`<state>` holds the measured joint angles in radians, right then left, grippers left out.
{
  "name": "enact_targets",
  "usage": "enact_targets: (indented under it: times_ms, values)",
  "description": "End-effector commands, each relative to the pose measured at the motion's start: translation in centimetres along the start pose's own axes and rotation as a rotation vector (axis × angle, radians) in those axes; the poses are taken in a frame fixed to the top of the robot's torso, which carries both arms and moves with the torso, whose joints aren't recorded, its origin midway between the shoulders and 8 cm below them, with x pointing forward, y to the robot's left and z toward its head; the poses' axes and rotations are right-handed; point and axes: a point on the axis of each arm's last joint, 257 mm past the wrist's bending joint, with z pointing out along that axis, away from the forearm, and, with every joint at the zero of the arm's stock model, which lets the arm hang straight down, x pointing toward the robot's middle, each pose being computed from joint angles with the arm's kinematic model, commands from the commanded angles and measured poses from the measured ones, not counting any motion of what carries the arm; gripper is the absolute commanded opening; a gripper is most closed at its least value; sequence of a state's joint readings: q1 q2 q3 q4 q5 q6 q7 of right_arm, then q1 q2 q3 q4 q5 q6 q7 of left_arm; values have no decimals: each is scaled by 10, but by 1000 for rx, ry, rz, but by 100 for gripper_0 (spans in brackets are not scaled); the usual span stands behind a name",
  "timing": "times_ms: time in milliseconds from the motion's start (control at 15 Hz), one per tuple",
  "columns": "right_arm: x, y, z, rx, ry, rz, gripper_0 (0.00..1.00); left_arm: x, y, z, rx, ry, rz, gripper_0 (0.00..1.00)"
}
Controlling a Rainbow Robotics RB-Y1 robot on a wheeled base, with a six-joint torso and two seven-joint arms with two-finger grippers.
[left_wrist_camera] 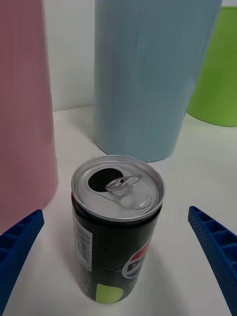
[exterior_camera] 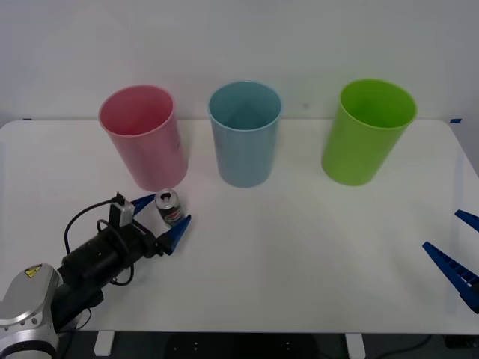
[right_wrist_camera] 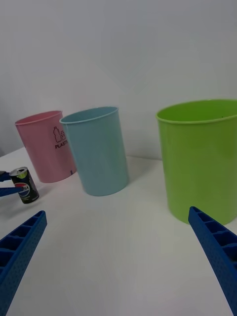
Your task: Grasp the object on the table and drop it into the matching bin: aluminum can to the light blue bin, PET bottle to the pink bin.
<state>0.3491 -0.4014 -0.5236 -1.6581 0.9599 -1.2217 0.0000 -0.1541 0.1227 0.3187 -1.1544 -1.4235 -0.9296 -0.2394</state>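
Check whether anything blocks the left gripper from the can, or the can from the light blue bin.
Nothing visible does. The left gripper is open around the upright can; bare table lies between it and the light blue bin.

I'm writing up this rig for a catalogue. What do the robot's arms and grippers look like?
The left gripper has two blue, ribbed, tapered fingers on a black cylindrical wrist with looping black cables, a small white module, and a silver-grey arm shell bearing a yellow warning sticker. The right gripper shows matching blue ribbed fingers.
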Motion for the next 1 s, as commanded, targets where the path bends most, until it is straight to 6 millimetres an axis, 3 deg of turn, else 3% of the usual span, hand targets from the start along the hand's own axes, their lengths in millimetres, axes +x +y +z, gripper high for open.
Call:
enact_targets:
  times_ms: [67,600,667,733,800,867,1000]
  values:
    - [0,0,0,0,0,0,100,2,0,13,10,12,3,100]
    - [0,0,0,0,0,0,100,7,-4,20,14,25,47,100]
    - [0,0,0,0,0,0,100,7,-4,20,14,26,50,93]
    - [0,0,0,0,0,0,100,7,-3,19,11,26,53,36]
    - [0,0,0,0,0,0,100,7,-3,19,11,25,52,7]
    - [0,0,0,0,0,0,100,7,-3,20,8,25,51,0]
    - [0,0,0,0,0,0,100,7,-3,20,11,26,51,0]
